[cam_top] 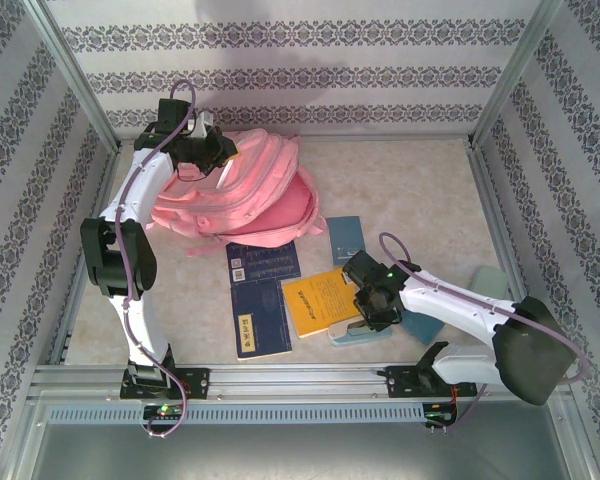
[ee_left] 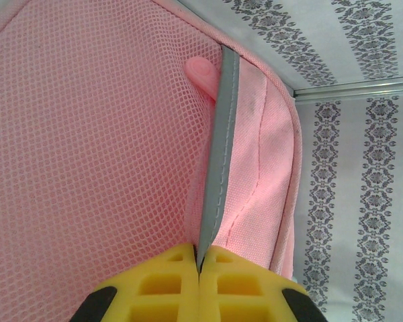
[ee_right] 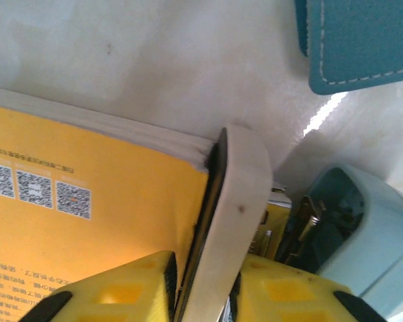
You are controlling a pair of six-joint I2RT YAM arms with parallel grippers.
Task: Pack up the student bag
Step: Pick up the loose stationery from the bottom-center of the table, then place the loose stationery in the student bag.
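Between the closed left jaws sits the grey trim strip (ee_left: 218, 168) of the student bag (ee_left: 87, 134); the right jaws are closing on the yellow book (ee_right: 74, 194) at its corner.

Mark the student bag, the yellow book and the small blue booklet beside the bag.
student bag (cam_top: 265, 190), top view, middle of pink fabric.
yellow book (cam_top: 318, 302), top view, cover centre.
small blue booklet (cam_top: 344, 237), top view, cover centre.

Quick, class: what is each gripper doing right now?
The left gripper: closed on the grey trim strip of the student bag.
The right gripper: closing on the yellow book, at its corner.
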